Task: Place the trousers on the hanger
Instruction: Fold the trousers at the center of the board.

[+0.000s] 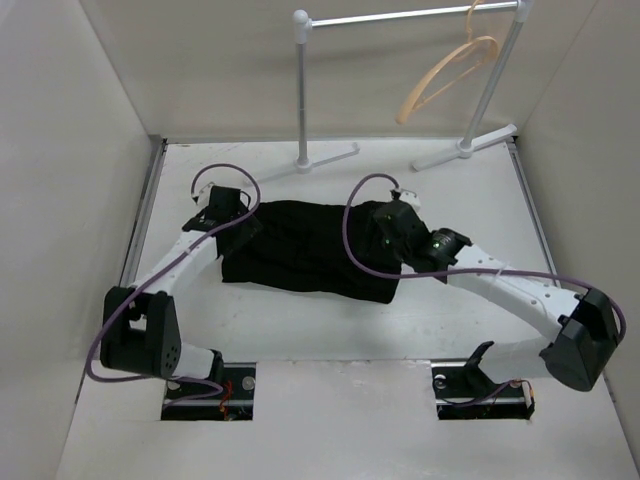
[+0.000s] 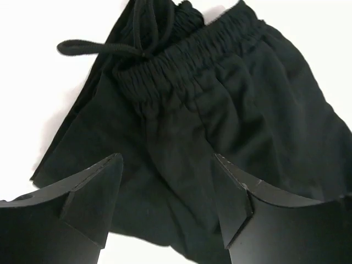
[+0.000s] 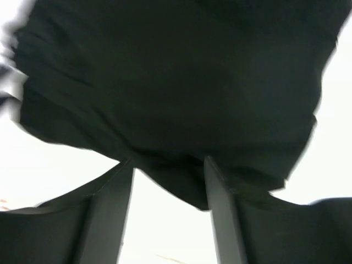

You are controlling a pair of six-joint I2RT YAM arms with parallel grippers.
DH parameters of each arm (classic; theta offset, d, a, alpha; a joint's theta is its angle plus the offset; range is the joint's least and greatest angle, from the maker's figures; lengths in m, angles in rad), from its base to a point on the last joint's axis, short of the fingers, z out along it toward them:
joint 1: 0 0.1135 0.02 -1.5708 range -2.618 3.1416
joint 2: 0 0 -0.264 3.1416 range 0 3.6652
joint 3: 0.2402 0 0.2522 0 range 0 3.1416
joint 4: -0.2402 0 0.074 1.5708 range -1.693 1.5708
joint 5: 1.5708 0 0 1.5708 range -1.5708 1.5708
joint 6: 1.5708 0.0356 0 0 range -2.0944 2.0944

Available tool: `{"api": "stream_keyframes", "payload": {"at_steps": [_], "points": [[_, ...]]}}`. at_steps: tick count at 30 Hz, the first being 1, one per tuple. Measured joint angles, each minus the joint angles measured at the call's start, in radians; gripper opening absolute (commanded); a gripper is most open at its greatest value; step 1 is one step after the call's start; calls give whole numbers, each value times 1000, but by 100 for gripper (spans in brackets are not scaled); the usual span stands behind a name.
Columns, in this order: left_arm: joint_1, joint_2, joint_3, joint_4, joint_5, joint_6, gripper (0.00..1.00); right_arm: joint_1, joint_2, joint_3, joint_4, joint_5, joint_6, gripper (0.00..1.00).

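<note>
As you look from above, the trousers (image 1: 310, 250) lie bunched in the middle of the tabletop (image 1: 330, 335), the hanger (image 1: 450, 75) on the rail (image 1: 400, 17) at the far edge. Left wrist: left gripper (image 2: 168, 159), 2 fingers apart over the waistband (image 2: 198, 60). Right wrist: right gripper (image 3: 168, 162), 2 fingers apart at the cloth's edge.

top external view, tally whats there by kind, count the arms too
trousers: 1
hanger: 1
rail: 1
robot arms: 2, left arm and right arm
total: 5
</note>
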Motion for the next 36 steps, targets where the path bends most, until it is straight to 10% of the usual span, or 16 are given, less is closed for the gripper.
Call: {"api": "stream_keyframes", "payload": {"at_steps": [9, 12, 16, 26, 36], "points": [[3, 209, 63, 65, -26, 0, 60, -121, -142, -194, 5, -84, -13, 78], [0, 244, 87, 88, -31, -6, 24, -126, -162, -228, 14, -97, -13, 79], [-11, 236, 113, 93, -47, -10, 9, -159, -164, -291, 23, -114, -13, 79], [-90, -202, 95, 13, -122, -59, 9, -233, -130, -356, 51, -154, -48, 69], [-34, -354, -234, -111, -216, -147, 26, -250, -132, -348, 61, -192, -79, 24]]}}
